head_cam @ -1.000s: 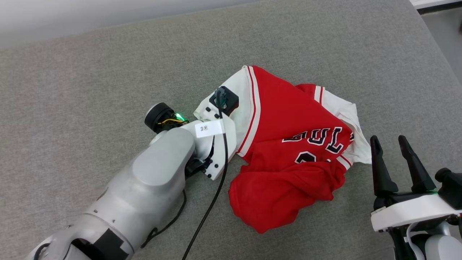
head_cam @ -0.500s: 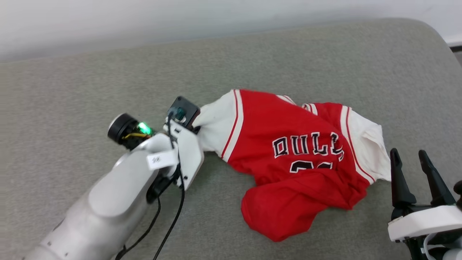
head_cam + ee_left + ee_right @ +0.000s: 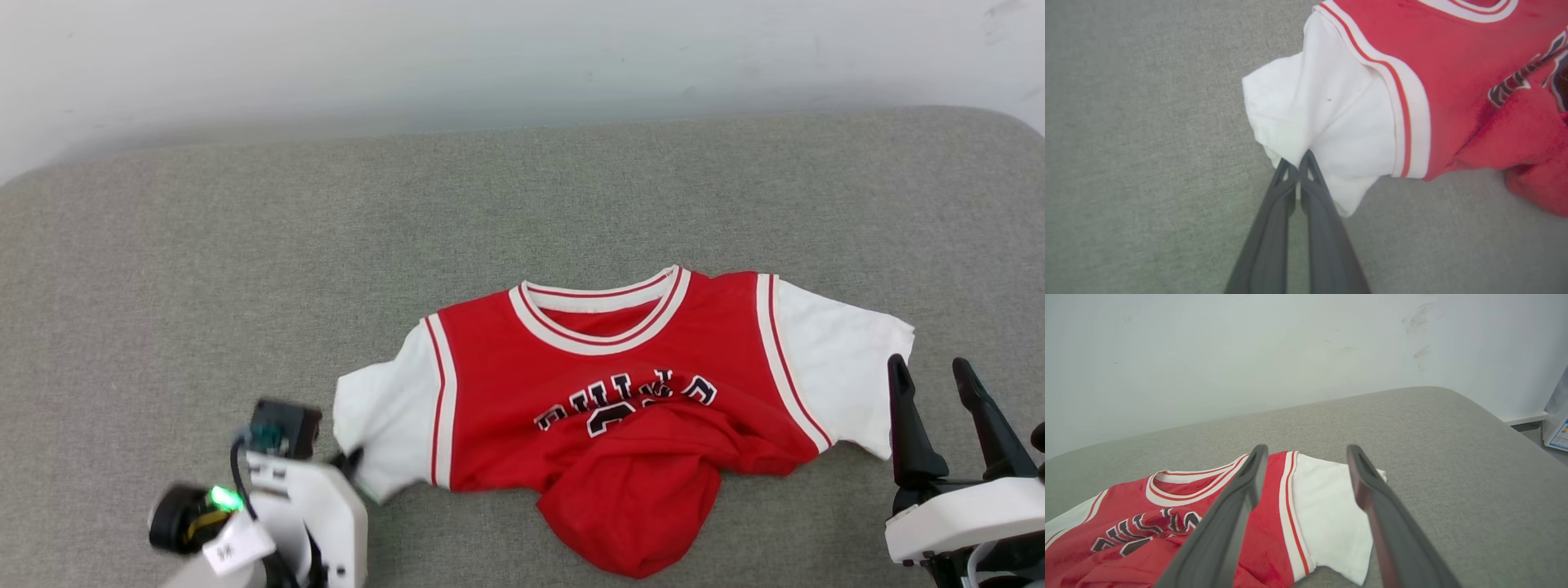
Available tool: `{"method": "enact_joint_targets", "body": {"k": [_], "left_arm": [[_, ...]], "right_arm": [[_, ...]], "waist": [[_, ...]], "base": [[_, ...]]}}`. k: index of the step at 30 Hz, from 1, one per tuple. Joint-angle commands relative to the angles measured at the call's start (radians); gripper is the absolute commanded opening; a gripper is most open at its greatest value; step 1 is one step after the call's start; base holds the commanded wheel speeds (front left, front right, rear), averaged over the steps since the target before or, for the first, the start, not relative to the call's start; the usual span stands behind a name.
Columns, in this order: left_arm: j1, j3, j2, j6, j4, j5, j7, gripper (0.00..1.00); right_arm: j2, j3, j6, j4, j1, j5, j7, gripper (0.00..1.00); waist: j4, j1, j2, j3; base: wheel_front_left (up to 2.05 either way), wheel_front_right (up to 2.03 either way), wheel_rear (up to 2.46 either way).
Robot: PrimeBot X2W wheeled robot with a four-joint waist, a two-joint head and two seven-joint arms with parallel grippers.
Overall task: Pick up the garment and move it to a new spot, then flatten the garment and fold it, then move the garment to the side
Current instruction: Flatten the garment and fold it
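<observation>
Pinching the red jersey (image 3: 620, 359) by its white sleeve (image 3: 1323, 110), our left gripper (image 3: 1295, 161) can tug it flat. Our right gripper (image 3: 931, 371) hovers spread beside the other sleeve (image 3: 841, 359).

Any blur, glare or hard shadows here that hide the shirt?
Head view: even soft light, garment sharp, no glare. Left wrist view: slightly soft, lettering smeared at the right edge. Right wrist view: close-up blur on the right gripper, one finger tinted red.
</observation>
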Motion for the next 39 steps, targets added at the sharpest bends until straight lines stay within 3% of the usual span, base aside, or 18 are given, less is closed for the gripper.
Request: {"method": "enact_joint_targets", "body": {"k": [1, 7, 8, 9, 10, 19, 25, 32, 39], "left_arm": [[0.056, 0.013, -0.006, 0.019, -0.012, -0.028, -0.018, 0.00], [0.138, 0.045, -0.074, 0.023, 0.027, -0.100, -0.101, 0.00], [0.142, 0.049, -0.083, 0.020, 0.038, -0.104, -0.116, 0.25], [0.142, 0.054, -0.095, 0.016, 0.048, -0.110, -0.133, 0.73], [0.136, 0.065, -0.103, 0.016, 0.053, -0.105, -0.160, 1.00], [0.103, 0.132, -0.139, 0.037, 0.046, -0.032, -0.428, 1.00], [0.103, 0.183, -0.144, 0.085, 0.003, 0.011, -0.497, 1.00], [0.089, 0.229, -0.139, 0.110, -0.077, 0.044, -0.513, 1.00], [0.061, 0.248, -0.148, 0.103, -0.110, 0.064, -0.517, 1.00]], "right_arm": [[0.001, 0.000, -0.001, -0.010, 0.003, -0.005, 0.006, 1.00], [0.001, -0.004, -0.001, -0.020, 0.006, 0.000, 0.025, 1.00], [0.001, -0.007, -0.001, -0.021, 0.009, 0.000, 0.030, 1.00], [0.001, -0.009, -0.001, -0.021, 0.012, 0.000, 0.033, 1.00], [0.001, -0.012, -0.001, -0.023, 0.015, 0.000, 0.041, 1.00], [0.001, -0.059, -0.001, -0.023, 0.027, 0.019, 0.121, 1.00], [-0.002, -0.140, -0.001, 0.031, -0.003, 0.048, 0.235, 1.00], [-0.100, -0.218, -0.001, 0.159, -0.100, 0.090, 0.449, 1.00], [-0.201, -0.201, -0.001, 0.279, -0.246, 0.144, 0.626, 1.00]], "waist": [[0.001, 0.0001, 0.0000, -0.001], [0.003, 0.0001, 0.0000, -0.007], [0.003, 0.0001, 0.0000, -0.011], [0.004, 0.0001, 0.0000, -0.015], [0.005, 0.0001, 0.0000, -0.019], [0.019, 0.0001, 0.0000, -0.056], [0.034, 0.0001, 0.0000, -0.056], [0.079, 0.0001, 0.0000, 0.004], [0.122, 0.0001, 0.0000, 0.082]], "base": [[0.00, 0.00, 0.00], [0.00, 0.00, 0.00], [0.00, 0.00, 0.00], [0.00, 0.00, 0.00], [0.00, 0.00, 0.00], [0.00, 0.00, 0.00], [0.00, 0.00, 0.00], [0.00, 0.00, 0.00], [0.00, 0.00, 0.00]]}}
